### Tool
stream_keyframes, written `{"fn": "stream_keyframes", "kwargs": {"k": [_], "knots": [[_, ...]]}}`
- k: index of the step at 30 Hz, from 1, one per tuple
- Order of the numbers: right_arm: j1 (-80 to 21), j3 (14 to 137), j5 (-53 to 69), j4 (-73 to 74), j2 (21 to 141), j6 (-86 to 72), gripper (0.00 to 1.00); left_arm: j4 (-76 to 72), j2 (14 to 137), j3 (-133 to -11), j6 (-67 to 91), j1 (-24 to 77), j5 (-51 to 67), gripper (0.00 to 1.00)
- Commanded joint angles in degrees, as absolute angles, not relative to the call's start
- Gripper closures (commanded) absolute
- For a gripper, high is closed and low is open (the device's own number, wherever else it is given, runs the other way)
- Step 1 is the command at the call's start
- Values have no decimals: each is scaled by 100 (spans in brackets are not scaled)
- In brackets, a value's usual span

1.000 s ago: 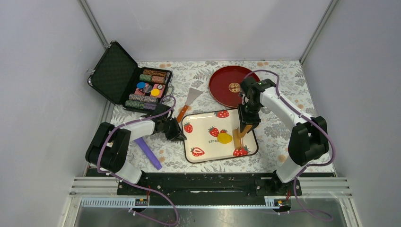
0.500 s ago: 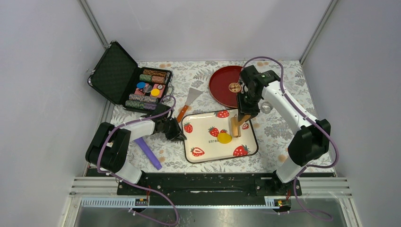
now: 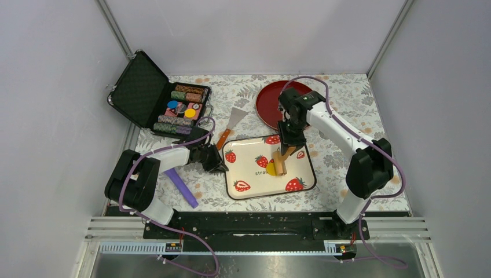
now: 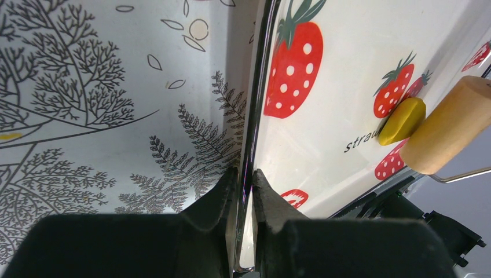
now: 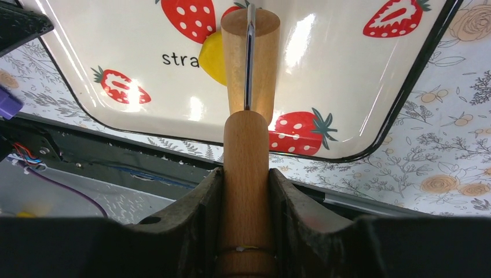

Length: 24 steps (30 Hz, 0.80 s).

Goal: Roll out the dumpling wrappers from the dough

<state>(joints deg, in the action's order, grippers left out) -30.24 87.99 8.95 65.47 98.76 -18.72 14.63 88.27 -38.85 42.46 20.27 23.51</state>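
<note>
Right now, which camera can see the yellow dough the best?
The left wrist camera. There the dough shows nearly whole, lying on the strawberry tray right beside the wooden roller. The right wrist camera shows only a part peeking out from behind the roller. The top camera shows a tiny yellow spot.

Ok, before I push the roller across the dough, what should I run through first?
1. Left gripper shut on the rim of the tray: ok.
2. Right gripper shut on the roller, by its handle: ok.
3. Roller lined up over the dough: ok, though it covers only one edge.
4. Roller pressing down on the dough: cannot tell.
5. Dough thin enough for a wrapper: not ok, a thick lump in the left wrist view.
6. Nothing else lying on the tray: ok.
</note>
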Motion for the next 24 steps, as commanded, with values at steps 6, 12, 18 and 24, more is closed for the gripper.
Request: {"fn": "stream_keyframes", "kwargs": {"k": [6,12,18,24], "knots": [[-3065,8408,1021,6323,9977,-1928,100,1968,9026,-3656,4060,1922,1237,100],[-3068,8270,783,6357,9980,-1914,100,1969,9024,-3660,4061,1924,1229,100],[-3067,8224,404,6559,9999,-1835,100,1968,9021,-3661,4061,1925,1224,100],[-2986,8014,216,6560,9961,-1810,100,1969,9018,-3661,4061,1916,1227,100]]}}
